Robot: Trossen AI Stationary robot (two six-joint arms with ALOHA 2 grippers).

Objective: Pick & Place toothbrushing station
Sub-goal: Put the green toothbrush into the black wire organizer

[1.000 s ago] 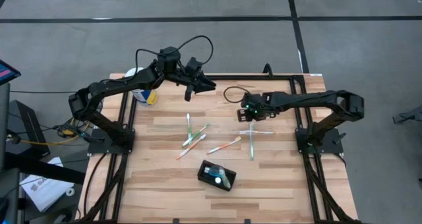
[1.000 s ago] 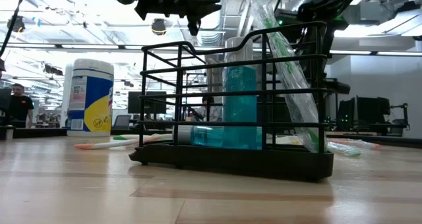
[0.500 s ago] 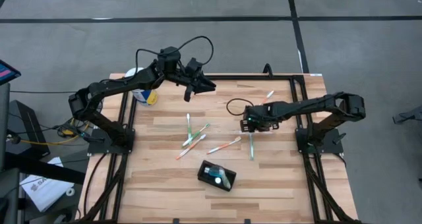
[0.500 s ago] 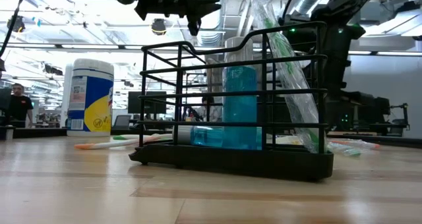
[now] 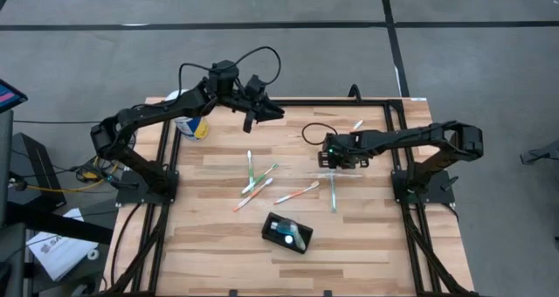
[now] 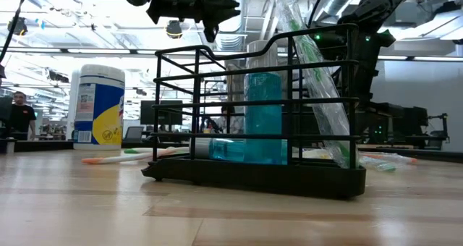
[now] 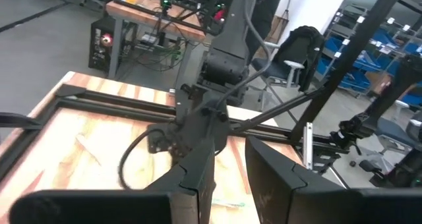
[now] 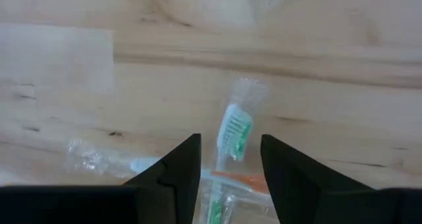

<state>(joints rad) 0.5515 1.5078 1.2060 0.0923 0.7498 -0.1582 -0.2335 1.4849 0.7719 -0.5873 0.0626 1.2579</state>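
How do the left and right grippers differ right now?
The left gripper hangs high near the table's far edge, over bare wood; the right gripper is low over wrapped toothbrushes. The left gripper holds nothing; the right gripper straddles a green toothbrush head. The left is mostly closed; the right is partly open.

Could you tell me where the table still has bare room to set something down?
The table is bare along its near edge left of the black holder and in its near right corner. It is crowded mid-table around the loose toothbrushes and under the right gripper.

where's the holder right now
In the high view the holder sits near the table's front edge, about mid-width, just in front of the scattered toothbrushes; neither gripper is near it.
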